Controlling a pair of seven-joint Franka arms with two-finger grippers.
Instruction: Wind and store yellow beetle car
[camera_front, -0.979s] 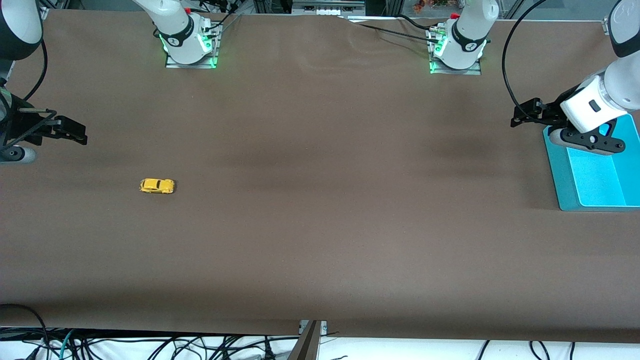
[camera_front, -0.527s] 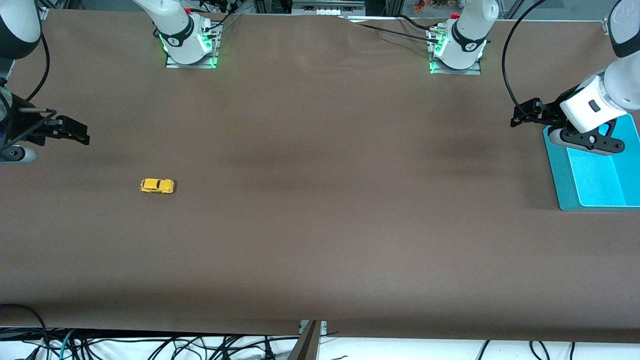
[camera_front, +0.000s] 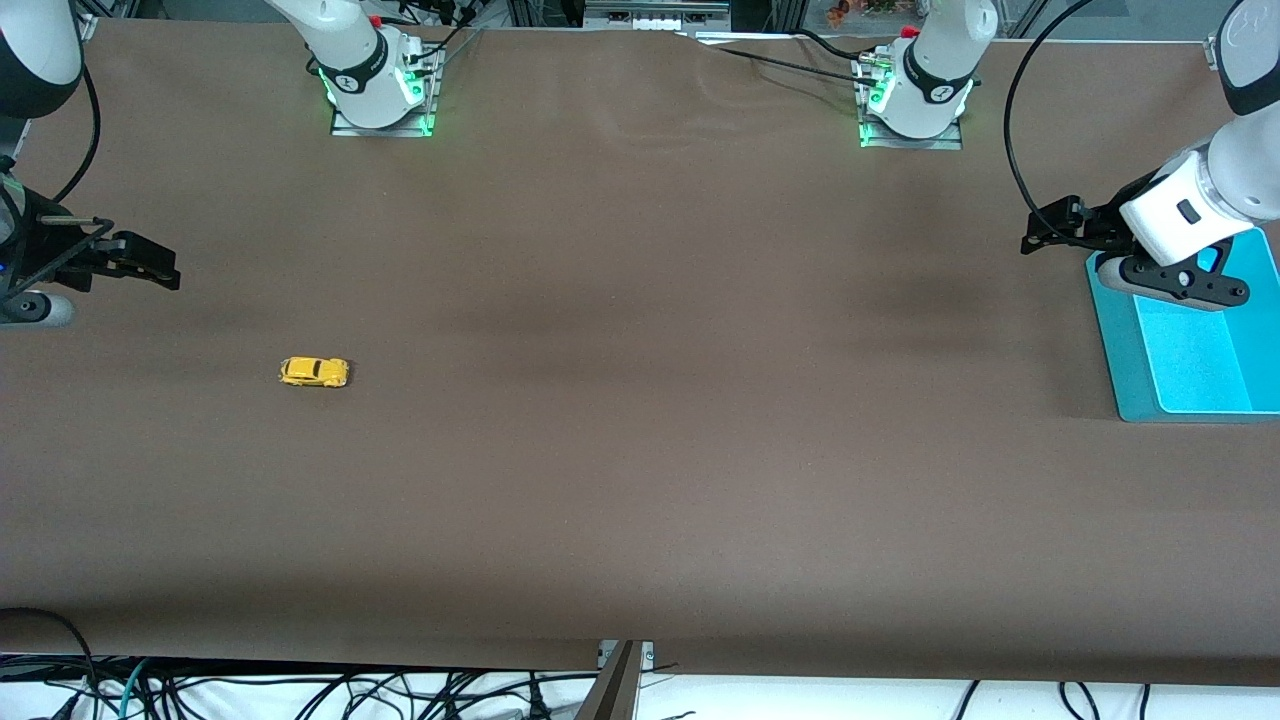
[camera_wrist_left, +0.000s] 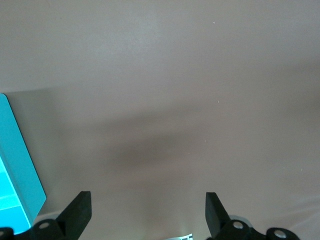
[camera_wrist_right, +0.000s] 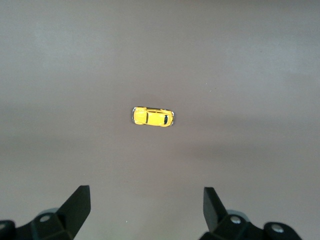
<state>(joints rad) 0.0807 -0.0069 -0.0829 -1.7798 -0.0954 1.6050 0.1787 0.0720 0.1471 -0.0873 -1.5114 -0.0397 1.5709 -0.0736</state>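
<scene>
The yellow beetle car (camera_front: 314, 372) stands on its wheels on the brown table toward the right arm's end. In the right wrist view the car (camera_wrist_right: 153, 116) lies ahead of my open, empty right gripper (camera_wrist_right: 146, 205), well apart from it. That gripper (camera_front: 90, 275) hangs in the air over the table's edge at the right arm's end. My left gripper (camera_front: 1118, 260) is open and empty, up over the corner of the teal bin. In the left wrist view my left gripper (camera_wrist_left: 147, 210) has only bare table between its fingers.
An open teal bin (camera_front: 1110, 340) sits at the left arm's end of the table; its edge (camera_wrist_left: 20, 165) shows in the left wrist view. The two arm bases (camera_front: 380, 90) (camera_front: 915, 100) stand along the table's back edge. Cables hang below the front edge.
My right gripper has edged slightly toward the table's middle. The car and my left gripper have not moved.
</scene>
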